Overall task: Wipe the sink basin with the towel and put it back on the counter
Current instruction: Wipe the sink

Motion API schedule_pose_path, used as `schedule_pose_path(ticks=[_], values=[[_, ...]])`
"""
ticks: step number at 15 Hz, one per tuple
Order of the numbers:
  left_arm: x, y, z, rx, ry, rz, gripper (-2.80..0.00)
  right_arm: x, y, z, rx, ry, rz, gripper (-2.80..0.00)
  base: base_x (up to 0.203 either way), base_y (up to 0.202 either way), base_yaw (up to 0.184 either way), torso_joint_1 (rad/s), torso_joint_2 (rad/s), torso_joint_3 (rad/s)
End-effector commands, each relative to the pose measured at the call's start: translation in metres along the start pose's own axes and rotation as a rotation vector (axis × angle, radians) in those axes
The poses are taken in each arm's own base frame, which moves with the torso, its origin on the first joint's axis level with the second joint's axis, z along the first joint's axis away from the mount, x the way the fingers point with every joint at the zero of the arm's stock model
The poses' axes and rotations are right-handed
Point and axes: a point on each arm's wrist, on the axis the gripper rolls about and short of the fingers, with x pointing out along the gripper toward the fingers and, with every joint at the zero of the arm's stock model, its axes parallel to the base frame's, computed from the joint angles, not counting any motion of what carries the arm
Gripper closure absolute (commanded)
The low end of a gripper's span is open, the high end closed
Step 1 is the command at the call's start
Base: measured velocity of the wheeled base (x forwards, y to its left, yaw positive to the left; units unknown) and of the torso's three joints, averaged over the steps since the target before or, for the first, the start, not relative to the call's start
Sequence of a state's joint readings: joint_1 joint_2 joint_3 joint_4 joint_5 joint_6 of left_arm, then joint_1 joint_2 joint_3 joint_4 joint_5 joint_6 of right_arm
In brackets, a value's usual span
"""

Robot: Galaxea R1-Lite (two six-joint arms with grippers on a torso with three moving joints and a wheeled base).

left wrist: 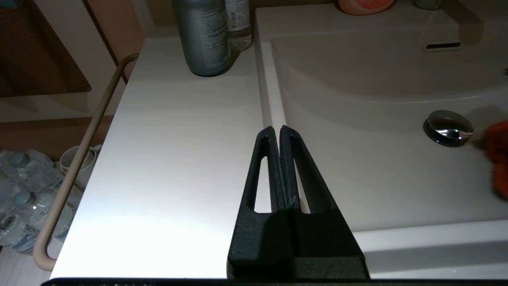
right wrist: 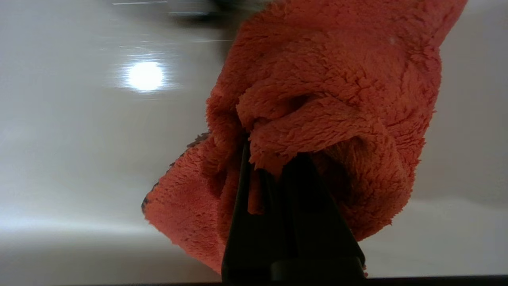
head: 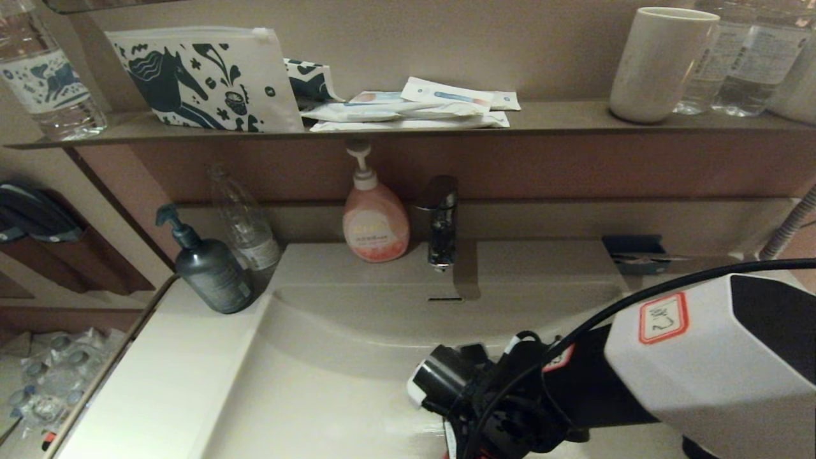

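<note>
My right gripper [right wrist: 270, 157] is shut on the orange-red towel [right wrist: 329, 99], whose bunched terry cloth hides the fingertips and presses against the off-white sink basin [right wrist: 79, 139]. In the head view the right arm reaches over the basin [head: 331, 357] at the lower right, and its fingers are hidden under the wrist. The left wrist view shows an edge of the towel [left wrist: 499, 159] just beside the chrome drain plug [left wrist: 448, 128]. My left gripper [left wrist: 276, 129] is shut and empty, hovering over the seam between the counter [left wrist: 170, 159] and the basin.
A dark pump bottle [head: 210, 268] and a clear bottle [head: 245, 223] stand at the counter's back. A pink soap dispenser [head: 375, 220] and the faucet [head: 441, 220] sit behind the basin. A brown shelf above holds a pouch and a cup [head: 660, 64]. A rail [left wrist: 79, 159] runs along the counter's left side.
</note>
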State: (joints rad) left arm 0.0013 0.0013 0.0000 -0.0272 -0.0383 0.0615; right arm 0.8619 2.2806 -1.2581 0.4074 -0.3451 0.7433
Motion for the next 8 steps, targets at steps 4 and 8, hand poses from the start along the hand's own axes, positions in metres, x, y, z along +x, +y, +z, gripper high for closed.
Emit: schedule_pose_path(ticks=[4,8], values=[[0.000,0.000,0.000,0.000,0.000,0.000,0.00,0.002,-0.061,0.004,0.101,0.006,-0.142,0.00,0.000,0.000,0.000,0.000,0.00,0.000],[0.000,0.000,0.000,0.000,0.000,0.000,0.00,0.009,-0.087,0.025,0.193,-0.048,-0.185,0.00,0.000,0.000,0.000,0.000,0.00,0.000]])
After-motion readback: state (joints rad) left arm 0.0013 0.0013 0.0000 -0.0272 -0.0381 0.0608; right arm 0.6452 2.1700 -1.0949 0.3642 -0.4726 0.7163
